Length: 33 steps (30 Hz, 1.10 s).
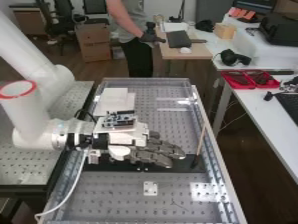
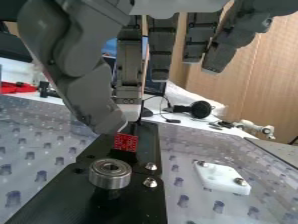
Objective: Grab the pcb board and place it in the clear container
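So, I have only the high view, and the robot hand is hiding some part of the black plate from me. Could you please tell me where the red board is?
Observer: The red board is over the black plate, close to a round metal part.
Operator: Thank you. And which face of the board is turned to the wrist camera?
Observer: A face with many pale marks.
Operator: Understood. Is the thumb already near to it?
Observer: Yes, the robot hand has its thumb tip right by the board's edge, but I cannot tell if they touch.
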Available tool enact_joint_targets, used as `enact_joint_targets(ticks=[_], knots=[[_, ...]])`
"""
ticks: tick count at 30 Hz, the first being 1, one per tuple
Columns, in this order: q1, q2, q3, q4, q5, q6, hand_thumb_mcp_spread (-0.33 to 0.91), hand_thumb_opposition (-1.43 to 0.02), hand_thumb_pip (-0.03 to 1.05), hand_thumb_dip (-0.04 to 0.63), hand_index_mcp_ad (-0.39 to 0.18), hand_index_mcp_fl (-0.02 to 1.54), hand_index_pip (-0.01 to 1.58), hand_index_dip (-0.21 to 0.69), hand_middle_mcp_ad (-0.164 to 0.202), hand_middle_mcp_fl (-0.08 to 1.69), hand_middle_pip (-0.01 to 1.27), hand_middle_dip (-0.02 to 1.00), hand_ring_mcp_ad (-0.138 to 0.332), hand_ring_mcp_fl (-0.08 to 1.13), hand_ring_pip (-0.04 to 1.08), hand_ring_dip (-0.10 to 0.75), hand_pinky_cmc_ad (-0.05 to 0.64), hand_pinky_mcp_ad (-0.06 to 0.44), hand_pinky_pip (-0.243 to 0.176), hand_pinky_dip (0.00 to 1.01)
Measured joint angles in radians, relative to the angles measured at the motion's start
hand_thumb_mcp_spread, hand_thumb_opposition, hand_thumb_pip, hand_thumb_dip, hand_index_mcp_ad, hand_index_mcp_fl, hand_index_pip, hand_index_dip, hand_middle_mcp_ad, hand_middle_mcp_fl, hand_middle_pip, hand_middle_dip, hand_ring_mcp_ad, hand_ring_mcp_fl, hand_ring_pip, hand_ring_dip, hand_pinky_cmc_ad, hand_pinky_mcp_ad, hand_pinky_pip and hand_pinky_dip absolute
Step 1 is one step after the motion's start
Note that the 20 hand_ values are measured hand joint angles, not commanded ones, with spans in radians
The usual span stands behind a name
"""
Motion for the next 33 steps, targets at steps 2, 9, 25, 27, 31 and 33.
enact_joint_targets(ticks=[2,9,25,27,31,33], knots=[[-0.003,-0.002,0.003,-0.004,-0.006,-0.003,0.43,-0.86,0.80,0.269,-0.021,0.09,1.56,0.000,0.061,0.20,0.12,0.17,0.119,0.03,0.09,-0.005,0.295,0.101,-0.072,0.49],[-0.015,-0.013,0.017,-0.009,-0.040,-0.009,0.43,-0.86,0.80,0.269,-0.024,0.12,1.56,0.000,0.061,0.20,0.12,0.17,0.119,0.03,0.09,-0.005,0.302,0.101,-0.072,0.49],[-0.042,-0.046,0.049,-0.015,-0.090,-0.002,0.43,-0.86,0.80,0.269,-0.037,0.14,1.56,0.002,0.063,0.20,0.12,0.17,0.122,0.05,0.09,-0.003,0.318,0.101,-0.072,0.49],[-0.044,-0.049,0.051,-0.014,-0.092,0.001,0.43,-0.86,0.80,0.269,-0.037,0.16,1.56,0.002,0.059,0.20,0.12,0.17,0.122,0.05,0.09,-0.003,0.316,0.101,-0.072,0.49],[-0.046,-0.053,0.056,-0.009,-0.096,0.008,0.43,-0.86,0.80,0.269,-0.037,0.16,1.56,0.002,0.059,0.21,0.12,0.17,0.122,0.05,0.09,-0.003,0.316,0.103,-0.072,0.49],[-0.046,-0.055,0.058,-0.008,-0.097,0.009,0.43,-0.86,0.80,0.269,-0.037,0.16,1.56,0.002,0.059,0.21,0.12,0.17,0.122,0.05,0.09,-0.003,0.316,0.103,-0.072,0.49]])
